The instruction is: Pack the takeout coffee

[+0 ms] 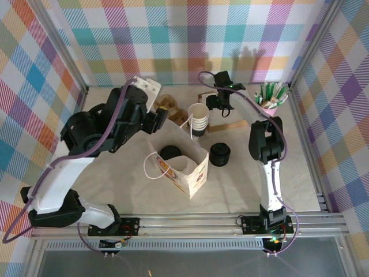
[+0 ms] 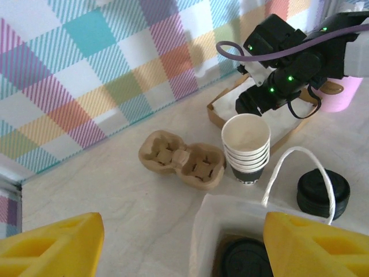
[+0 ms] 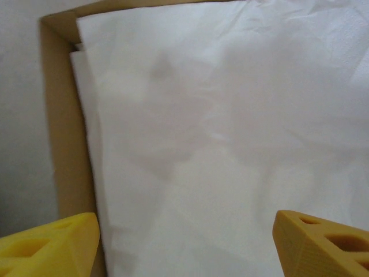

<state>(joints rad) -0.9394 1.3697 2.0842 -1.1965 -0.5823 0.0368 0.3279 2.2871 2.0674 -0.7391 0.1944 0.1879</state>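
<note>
The coffee [image 2: 241, 261] sat down inside the paper bag [image 1: 193, 173], so cup-packing judged done; left gripper [image 2: 184, 245] hung open and empty above the bag, right gripper [image 3: 184, 242] open just over the napkins [image 3: 230, 115], where the next move likely called for pinching one sheet.

Coffee [image 1: 170, 153] in bag [image 1: 192, 175]; cup stack [image 1: 198, 118] behind bag, lids [image 1: 219, 154] rt.
</note>
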